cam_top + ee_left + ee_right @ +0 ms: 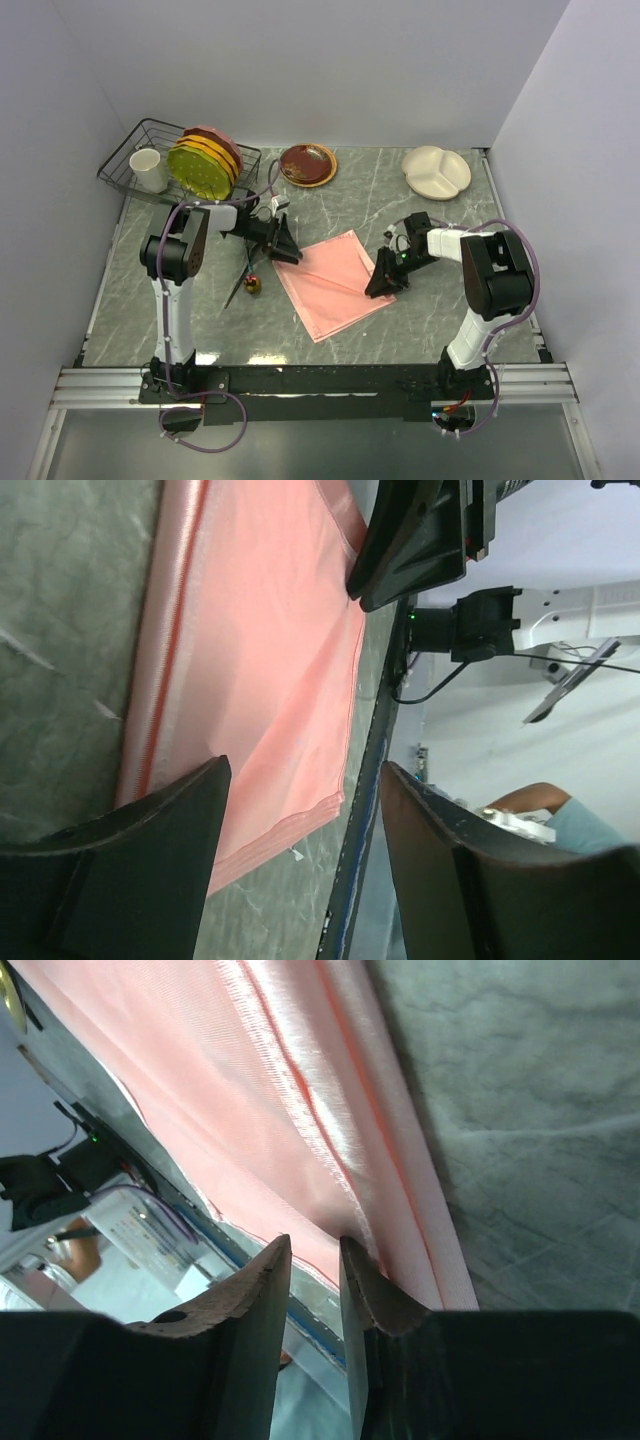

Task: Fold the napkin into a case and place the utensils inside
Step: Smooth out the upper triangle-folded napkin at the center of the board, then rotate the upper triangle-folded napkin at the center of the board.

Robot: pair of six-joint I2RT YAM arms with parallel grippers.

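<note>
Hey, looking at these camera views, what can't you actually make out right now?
Utensils: top view, too small and dark to tell fork from spoon.
Right gripper: right wrist view, its own fingertips hide whether the napkin is pinched.
Napkin corner by the left gripper: top view, covered by that gripper.
Stacked plates: top view, overlapping, count unclear.

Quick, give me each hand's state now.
Left hand: open, holding nothing.
Right hand: nearly closed at the napkin edge; grip cannot be told.
</note>
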